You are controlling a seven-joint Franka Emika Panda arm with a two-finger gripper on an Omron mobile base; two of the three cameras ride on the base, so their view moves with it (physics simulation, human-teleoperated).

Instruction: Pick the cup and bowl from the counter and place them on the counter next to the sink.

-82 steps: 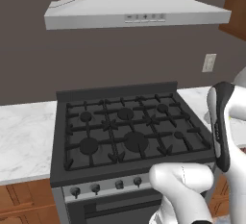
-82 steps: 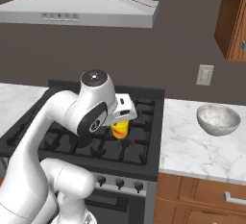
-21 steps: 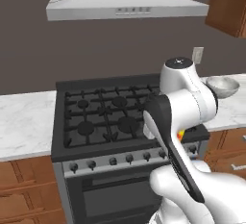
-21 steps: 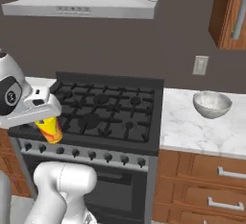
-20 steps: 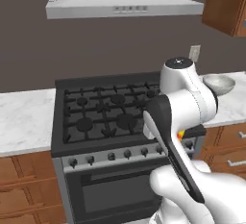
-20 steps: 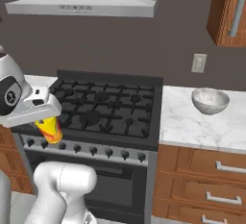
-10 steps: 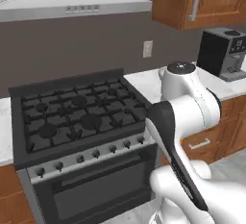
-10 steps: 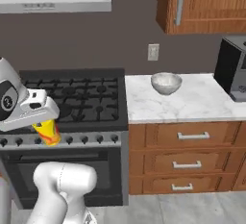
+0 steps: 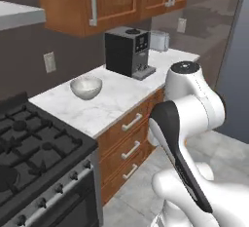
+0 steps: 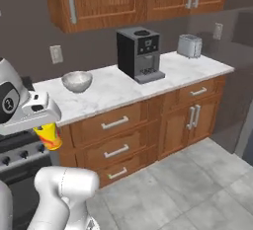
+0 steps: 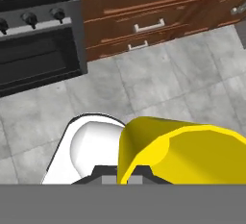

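Since the earlier frames the base has driven, so the whole scene has shifted: the bowl (image 9: 86, 87) now sits left of centre on the counter (image 9: 116, 99). Nothing touches it. At the lower left of the right base view, the tool (image 10: 48, 136) is clamped on the yellow cup (image 10: 49, 135). A black coffee machine (image 10: 140, 54) and a toaster (image 10: 189, 45) stand further right. The stove (image 9: 29, 148) is at the lower left.

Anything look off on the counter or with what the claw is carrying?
Nothing stands out. The bowl sits upright on the counter, and the claw is shut on the yellow cup.
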